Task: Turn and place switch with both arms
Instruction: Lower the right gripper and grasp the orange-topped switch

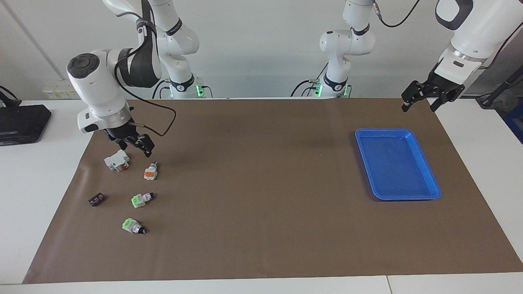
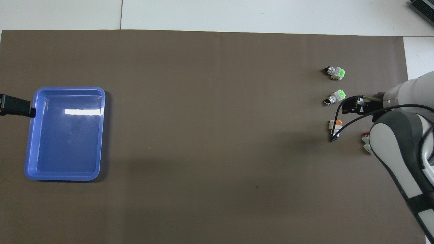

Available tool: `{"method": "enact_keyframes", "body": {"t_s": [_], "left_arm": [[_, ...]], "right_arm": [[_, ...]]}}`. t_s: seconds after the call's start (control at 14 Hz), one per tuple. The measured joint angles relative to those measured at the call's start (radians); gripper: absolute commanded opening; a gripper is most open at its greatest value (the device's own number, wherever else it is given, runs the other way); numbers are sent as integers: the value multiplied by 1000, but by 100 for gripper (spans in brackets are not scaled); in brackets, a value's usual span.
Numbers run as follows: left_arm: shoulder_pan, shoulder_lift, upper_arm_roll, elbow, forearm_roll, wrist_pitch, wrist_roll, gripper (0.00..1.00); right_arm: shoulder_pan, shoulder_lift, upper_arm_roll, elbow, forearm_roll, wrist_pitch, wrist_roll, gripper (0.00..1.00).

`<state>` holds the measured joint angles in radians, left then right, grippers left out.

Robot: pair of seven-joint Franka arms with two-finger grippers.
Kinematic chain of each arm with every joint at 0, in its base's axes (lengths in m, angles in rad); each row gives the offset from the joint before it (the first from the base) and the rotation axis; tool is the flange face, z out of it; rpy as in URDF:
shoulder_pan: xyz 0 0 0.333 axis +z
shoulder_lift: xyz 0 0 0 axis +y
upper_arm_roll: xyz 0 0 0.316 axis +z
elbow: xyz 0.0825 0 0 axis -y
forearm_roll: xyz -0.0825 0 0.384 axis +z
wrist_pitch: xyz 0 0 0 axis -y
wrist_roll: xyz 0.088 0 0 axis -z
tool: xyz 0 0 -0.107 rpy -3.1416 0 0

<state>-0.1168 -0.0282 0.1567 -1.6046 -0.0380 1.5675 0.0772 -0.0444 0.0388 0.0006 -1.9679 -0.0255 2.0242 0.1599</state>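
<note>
Right pincer [image 1: 131,143]: fingers apart, nothing held; well above the mat at the right arm's end of the worktop, above the gap between the switch and the nearer green-marked switch, touching neither.
Left pincer [image 1: 421,98]: fingers apart, empty; raised over the mat at the left arm's end; this arm waits.
Switch [image 1: 150,172]: lying on the brown mat [image 1: 261,212], orange block pointing away from the robots, dark tip toward them.
White block with red [image 1: 117,160]: just beside the switch, toward the right arm's end of the worktop.
Green-marked switches [image 1: 140,199]: two, both farther from the robots than the switch; one [image 1: 132,226] farthest.
Small dark part [image 1: 96,199]: alone near the mat's edge.
Blue tray [image 1: 425,192]: empty, at the left arm's end, well apart from the parts.
Facing view only: both pincers whole, their height over the mat.
Overhead view only: the right arm's cable crosses the switch [image 2: 335,127]; the arm covers most of the white block [image 2: 365,142]; the left pincer shows only as a dark tip [image 2: 17,105] beside the tray [image 2: 64,176].
</note>
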Motion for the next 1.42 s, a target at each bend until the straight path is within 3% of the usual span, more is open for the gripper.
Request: {"method": "enact_keyframes", "body": {"t_s": [0.36,0.71,1.07,1.42], "left_arm": [[0,0,0,0,0,0,0,100],[0,0,0,0,0,0,0,100],[0,0,0,0,0,0,0,100],[-1,0,-4,0,0,1,2,100]], "right_arm": [[-10,-5,-2,-45,0,3,-472,100],[-46,5,-4,-145,1,196,-1057,100],[-62,34,-4,-170,1,316,-1493,100],[-65,42,-5,-239,1,436,-1715,100]]}}
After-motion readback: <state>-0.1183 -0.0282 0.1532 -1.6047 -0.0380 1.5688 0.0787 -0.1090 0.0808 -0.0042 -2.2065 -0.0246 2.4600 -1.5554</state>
